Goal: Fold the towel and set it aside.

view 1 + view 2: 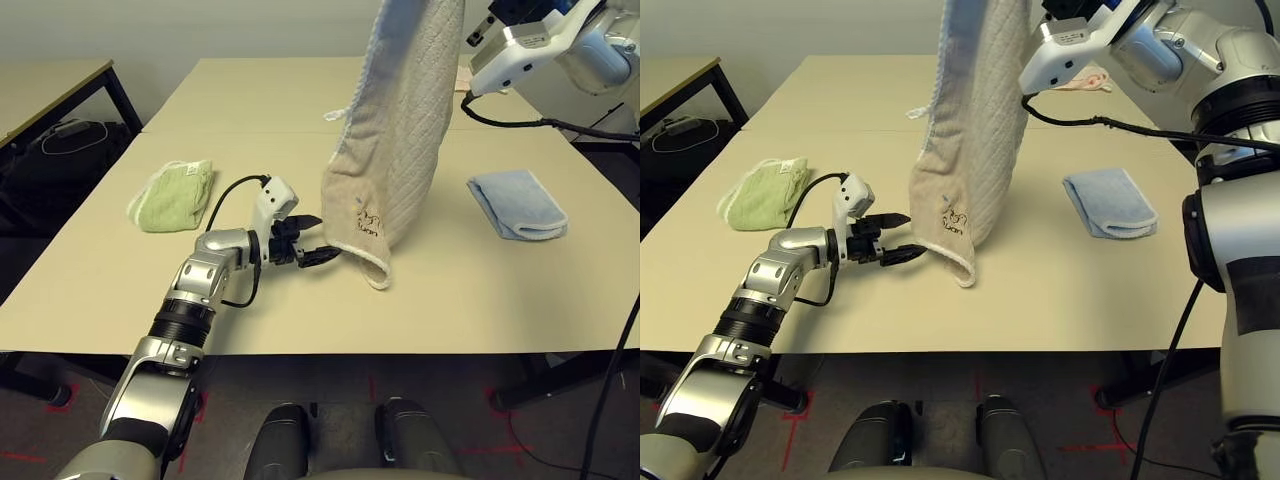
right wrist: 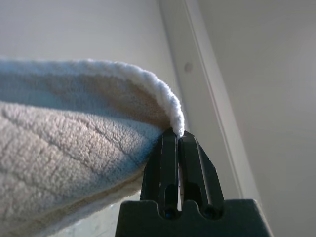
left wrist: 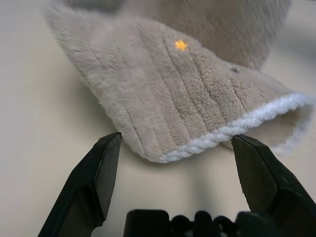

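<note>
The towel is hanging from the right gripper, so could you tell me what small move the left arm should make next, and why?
Probably ease the open left gripper forward and close on the towel's lower white-edged corner, which lies just ahead between its fingers.

A folded green towel (image 1: 173, 195) and a folded blue towel (image 1: 517, 203) lie well apart on the beige table (image 1: 480, 300).
</note>
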